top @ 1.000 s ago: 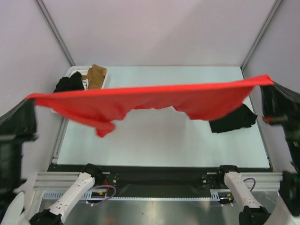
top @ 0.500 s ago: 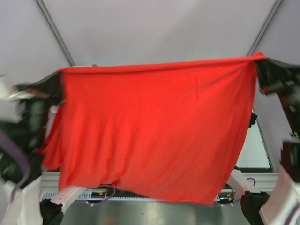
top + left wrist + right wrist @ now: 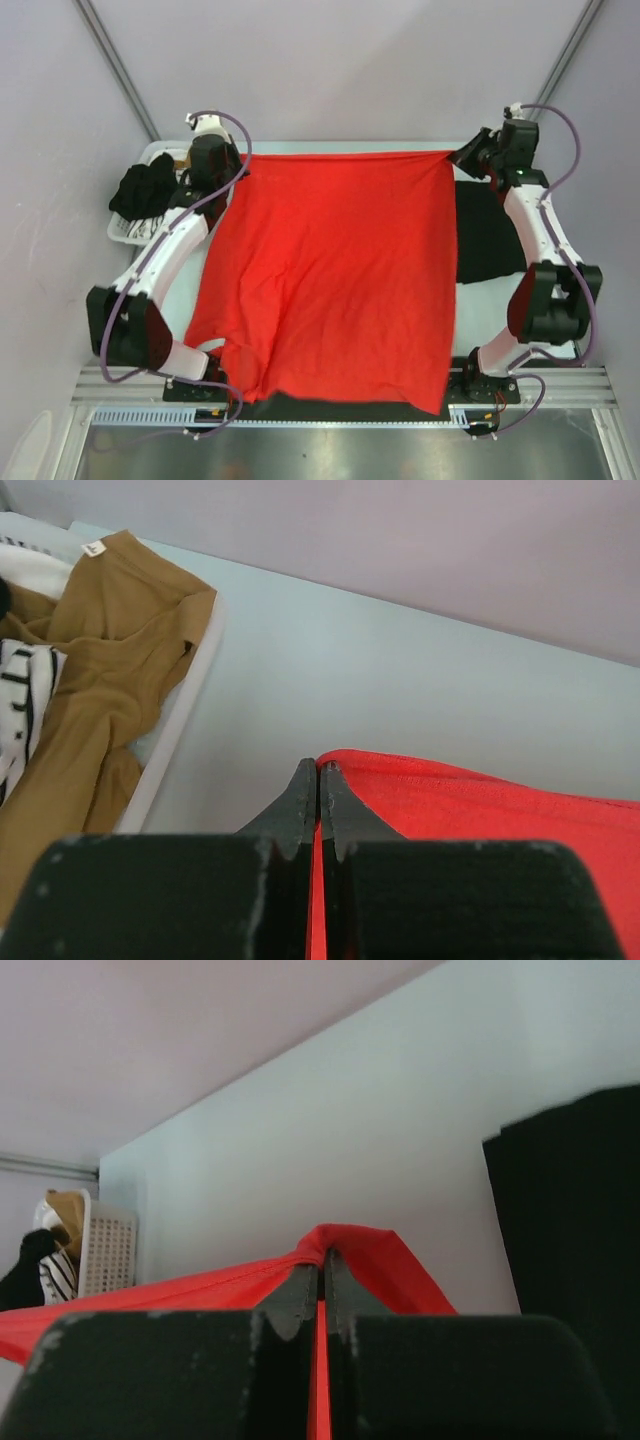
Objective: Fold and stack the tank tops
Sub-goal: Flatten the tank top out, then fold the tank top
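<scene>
Room: pale table (image 3: 420, 670) at your feet, closed in by lilac walls (image 3: 330, 60).
Far left: you have a white basket (image 3: 180, 720) at the table's far left corner. A tan garment (image 3: 110, 650) drapes over its rim, a black-and-white striped cloth (image 3: 20, 695) lies beside it, and a bundle of black cloth (image 3: 145, 187) sits at the basket's left end.
Left arm (image 3: 165, 250): yours reaches from the near edge out to the far left, ending just right of the basket.
Left gripper (image 3: 318, 775): your fingers are pressed together with only a sliver between them, pinching the far left corner of the red tank top (image 3: 330, 270). The red cloth runs down through the slit between them.
Red tank top: it hangs spread out above the middle of the table, far edge pulled straight between your two grippers. Its near edge hangs in the air, hiding part of the dark rail, and the near left part is rumpled.
Right gripper (image 3: 322, 1270): your fingers are clamped narrow on the far right corner of the red cloth, which bunches into a small peak at the tips.
Right arm (image 3: 540, 225): yours curves along the table's right side up to that corner.
Black tank top (image 3: 490, 235): it lies flat on the table just right of the red one. You cannot tell whether it goes under the red.
</scene>
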### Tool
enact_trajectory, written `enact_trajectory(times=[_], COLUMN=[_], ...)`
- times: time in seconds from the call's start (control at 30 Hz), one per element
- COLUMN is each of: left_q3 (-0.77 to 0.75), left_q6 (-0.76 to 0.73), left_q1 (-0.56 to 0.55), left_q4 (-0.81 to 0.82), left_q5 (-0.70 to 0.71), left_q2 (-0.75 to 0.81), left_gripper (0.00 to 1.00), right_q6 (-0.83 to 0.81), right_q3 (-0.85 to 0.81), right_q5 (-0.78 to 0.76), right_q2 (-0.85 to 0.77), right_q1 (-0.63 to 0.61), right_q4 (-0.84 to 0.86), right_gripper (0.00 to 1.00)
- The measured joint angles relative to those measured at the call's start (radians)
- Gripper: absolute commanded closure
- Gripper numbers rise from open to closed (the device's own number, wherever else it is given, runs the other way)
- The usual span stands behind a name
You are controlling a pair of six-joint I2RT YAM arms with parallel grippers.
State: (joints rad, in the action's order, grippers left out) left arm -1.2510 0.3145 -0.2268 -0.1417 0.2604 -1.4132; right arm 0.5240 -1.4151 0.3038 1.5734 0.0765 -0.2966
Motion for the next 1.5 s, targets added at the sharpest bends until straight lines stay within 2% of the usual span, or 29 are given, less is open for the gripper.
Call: enact_trajectory(times=[0.13, 0.27, 0.4, 0.53, 0.63, 0.77, 0.93, 1.07, 1.4, 1.43, 1.5], left_q3=[-0.116, -0.305, -0.496, -0.634, -0.643, -0.506, -0.278, -0.172, 0.119, 0.138, 0.178], left_q6=[-0.001, -0.002, -0.014, -0.036, -0.038, -0.033, 0.000, 0.018, 0.023, 0.026, 0.028], left_q1=[0.013, 0.035, 0.049, 0.052, 0.052, 0.053, 0.053, 0.051, -0.003, -0.006, -0.013], left_q4=[0.091, 0.124, 0.117, 0.099, 0.100, 0.171, 0.198, 0.206, 0.192, 0.189, 0.191], left_q5=[0.008, 0.005, 0.006, 0.000, -0.010, -0.030, -0.065, -0.089, -0.043, -0.040, -0.033], left_q2=[-0.216, -0.448, -0.639, -0.761, -0.772, -0.707, -0.589, -0.535, -0.357, -0.345, -0.327], left_gripper=[1.00, 1.00, 1.00, 1.00, 1.00, 1.00, 1.00, 1.00, 0.99, 0.94, 0.81], right_q6=[0.034, 0.049, 0.052, 0.051, 0.042, 0.028, 0.024, 0.022, 0.023, 0.023, 0.023], right_q3=[-0.108, -0.369, -0.600, -0.748, -0.751, -0.609, -0.309, -0.116, 0.182, 0.208, 0.250], right_q5=[0.028, 0.058, 0.072, 0.072, 0.071, 0.070, 0.068, 0.057, 0.015, 0.006, -0.010], right_q2=[0.198, 0.474, 0.695, 0.829, 0.839, 0.766, 0.607, 0.494, 0.277, 0.261, 0.238], right_q1=[0.001, -0.001, -0.005, -0.008, -0.008, -0.009, -0.009, -0.009, -0.010, -0.012, -0.019], right_q4=[0.138, 0.208, 0.201, 0.150, 0.129, 0.167, 0.211, 0.243, 0.324, 0.328, 0.330], right_gripper=[1.00, 1.00, 1.00, 1.00, 1.00, 1.00, 1.00, 1.00, 1.00, 1.00, 0.90])
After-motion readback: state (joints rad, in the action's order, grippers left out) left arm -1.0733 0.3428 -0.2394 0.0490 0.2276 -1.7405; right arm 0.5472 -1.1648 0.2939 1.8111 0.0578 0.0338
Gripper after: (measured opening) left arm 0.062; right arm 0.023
